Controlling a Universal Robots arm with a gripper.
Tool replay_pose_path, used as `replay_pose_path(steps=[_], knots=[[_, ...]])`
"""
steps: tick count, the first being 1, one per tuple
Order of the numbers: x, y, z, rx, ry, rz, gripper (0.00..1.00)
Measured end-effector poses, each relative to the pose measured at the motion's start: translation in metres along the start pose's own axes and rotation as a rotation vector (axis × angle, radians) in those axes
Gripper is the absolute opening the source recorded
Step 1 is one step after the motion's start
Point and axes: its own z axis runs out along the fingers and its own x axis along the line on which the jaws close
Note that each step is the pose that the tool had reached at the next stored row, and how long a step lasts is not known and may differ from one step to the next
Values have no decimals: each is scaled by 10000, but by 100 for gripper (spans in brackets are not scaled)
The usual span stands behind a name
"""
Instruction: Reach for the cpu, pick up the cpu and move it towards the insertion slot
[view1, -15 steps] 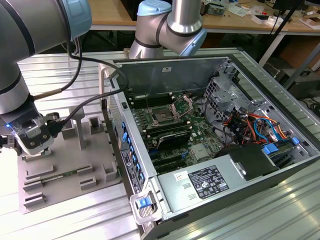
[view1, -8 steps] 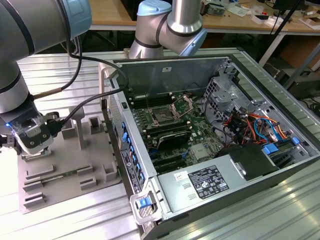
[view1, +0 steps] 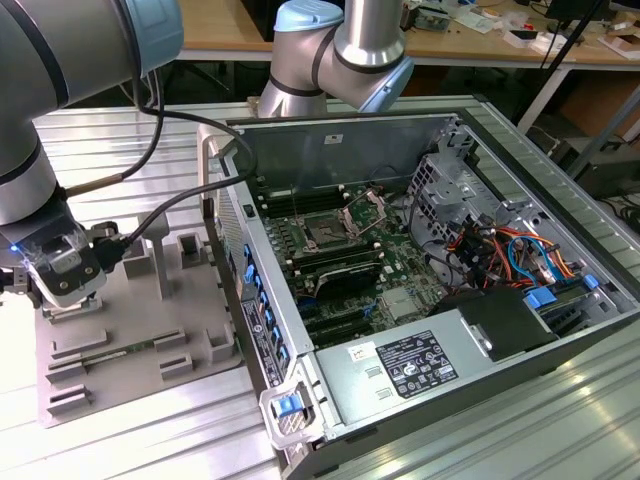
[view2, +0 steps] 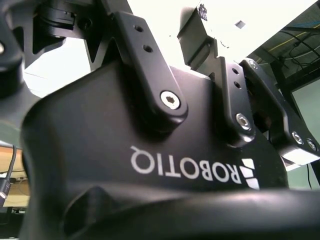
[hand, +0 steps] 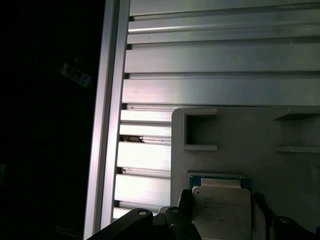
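Contact between the gripper (view1: 62, 290) and the cpu (hand: 221, 212) cannot be judged. In the first wrist view, black gripper parts stand close on two opposite sides of the chip, but I cannot tell whether they press on it or merely flank it. The cpu shows its silvery top plate and a thin green rim. It sits at the moulded tray (hand: 240, 132), a pale grey plate with raised rectangular frames. Whether it rests in the tray or is raised off it does not show.

In the second wrist view the gripper appears as a black housing with bolted links against a bright ceiling. In the exterior view it points down at the tray's edge on the exterior view's left. Black cables (view1: 165, 150) loop from the wrist up along the arm (view1: 45, 80).

The tray lies on a table (hand: 220, 60) of ribbed aluminium slats, just beside the open computer case (view1: 250, 300). The insertion slot (view1: 327, 233) lies inside that case on the green board, well apart from the gripper, with a silver frame standing open beside it. A grey power supply (view1: 415, 362) sits in the case's near corner, and blue and orange wires (view1: 520, 255) bunch toward the exterior view's right.
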Motion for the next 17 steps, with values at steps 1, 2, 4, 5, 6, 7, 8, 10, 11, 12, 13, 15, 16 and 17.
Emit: replay_pose_path(steps=[1, 2, 4, 5, 6, 7, 8, 10, 11, 12, 13, 15, 16, 17], knots=[[0, 0, -3, -6, 0, 0, 55], [0, 0, -4, -10, -1, 0, 55], [0, 1, -13, -24, 0, 0, 55], [0, 2, -16, -29, 0, 0, 55], [0, 2, -20, -38, -1, -1, 55], [0, 2, -22, -44, -2, -1, 55], [0, 3, -25, -50, -3, 0, 55], [0, 4, -33, -64, -3, 0, 55], [0, 4, -35, -70, -3, 0, 55], [0, 4, -37, -74, -4, 0, 55], [0, 4, -40, -79, -3, 0, 55], [0, 5, -46, -93, -5, -1, 55], [0, 5, -49, -99, -5, 0, 55], [0, 6, -52, -104, -4, -1, 55]])
